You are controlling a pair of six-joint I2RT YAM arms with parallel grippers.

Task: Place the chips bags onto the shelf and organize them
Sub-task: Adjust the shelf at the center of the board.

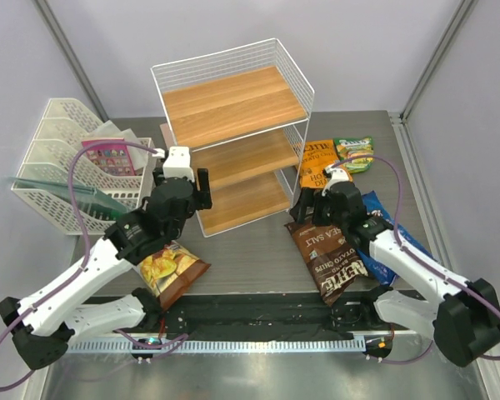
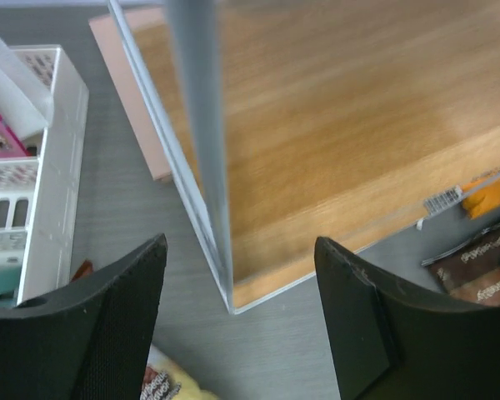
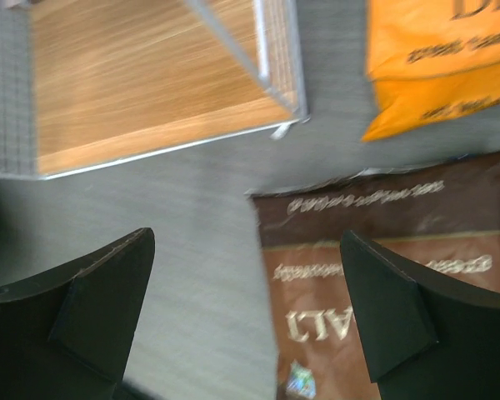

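Observation:
The shelf (image 1: pixel 233 108), a white wire rack with wooden boards, stands at the table's middle, with no bags on the boards that show. My left gripper (image 1: pixel 198 190) hangs open by its front left post (image 2: pixel 202 142), the post between its fingers (image 2: pixel 242 250). A brown-white chips bag (image 1: pixel 173 271) lies below the left arm; its corner (image 2: pixel 162 385) shows. My right gripper (image 1: pixel 310 208) is open above the top edge of the dark brown Sea Salt bag (image 1: pixel 329 254), empty (image 3: pixel 246 237). The brown bag (image 3: pixel 383 275) lies flat. An orange bag (image 1: pixel 321 162), a green-yellow bag (image 1: pixel 354 154) and a blue bag (image 1: pixel 383 225) lie right of the shelf.
A white mesh file tray (image 1: pixel 58 167) holding a pink card packet (image 1: pixel 108 154) stands left of the shelf, close to the left gripper. The tray's wall (image 2: pixel 42 167) fills the left wrist view's left side. The orange bag (image 3: pixel 442 58) lies beyond the brown one.

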